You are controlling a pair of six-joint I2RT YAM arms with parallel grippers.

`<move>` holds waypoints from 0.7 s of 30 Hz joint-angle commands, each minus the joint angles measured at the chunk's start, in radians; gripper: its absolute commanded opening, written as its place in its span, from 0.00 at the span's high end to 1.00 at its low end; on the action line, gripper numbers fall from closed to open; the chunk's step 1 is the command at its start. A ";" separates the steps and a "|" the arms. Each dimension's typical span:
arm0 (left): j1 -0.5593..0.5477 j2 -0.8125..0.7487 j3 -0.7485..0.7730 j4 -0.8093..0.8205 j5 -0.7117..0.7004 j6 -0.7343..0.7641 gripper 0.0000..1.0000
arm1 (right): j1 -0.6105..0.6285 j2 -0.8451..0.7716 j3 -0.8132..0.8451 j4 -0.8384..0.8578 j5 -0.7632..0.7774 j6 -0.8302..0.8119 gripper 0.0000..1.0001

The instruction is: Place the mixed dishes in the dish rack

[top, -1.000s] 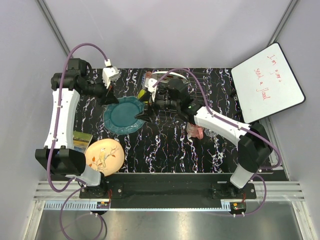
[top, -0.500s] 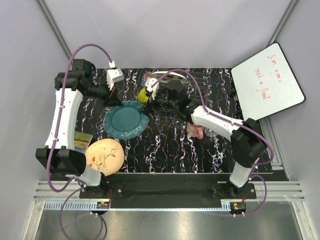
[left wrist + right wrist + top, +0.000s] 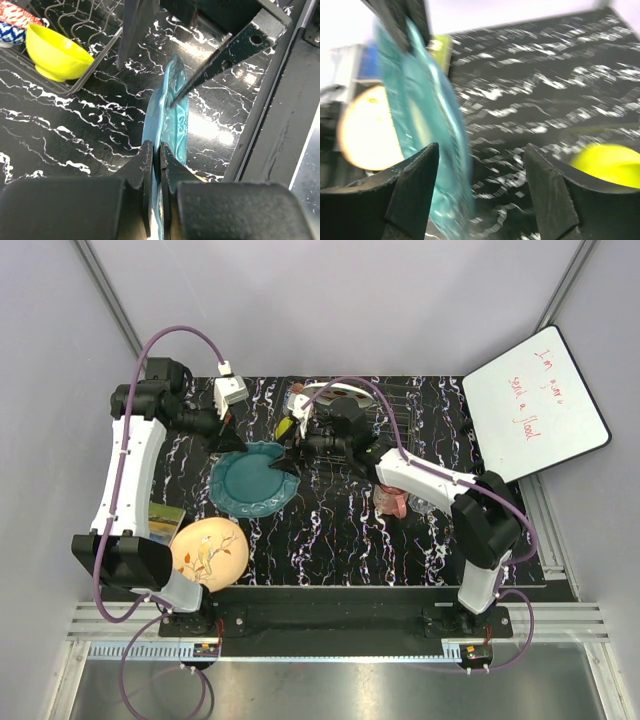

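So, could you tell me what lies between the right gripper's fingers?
The teal plate, on edge, stands between the right gripper's fingers; the right wrist view shows it.

The black marbled table [image 3: 330,540] bears dish rack [image 3: 405,410], peach floral plate [image 3: 208,552], book [image 3: 163,520].

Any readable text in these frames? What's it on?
"send a flood": the likeliest reading of the lower line of red handwriting on the white board, seen from the top camera.
Upper red line on the same board: too small to read for sure, perhaps "I'm sorry".
Book cover: nothing legible at this size.
Both wrist views: no text.
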 commanded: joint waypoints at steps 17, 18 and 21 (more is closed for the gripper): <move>-0.016 -0.023 -0.025 0.215 0.054 -0.219 1.00 | -0.005 -0.036 0.073 -0.142 -0.098 0.019 1.00; -0.018 -0.025 -0.036 0.259 0.029 -0.280 1.00 | -0.006 -0.046 0.066 -0.142 -0.072 0.009 1.00; -0.018 -0.028 -0.049 0.281 -0.019 -0.298 1.00 | -0.012 -0.096 0.044 -0.141 0.007 -0.051 1.00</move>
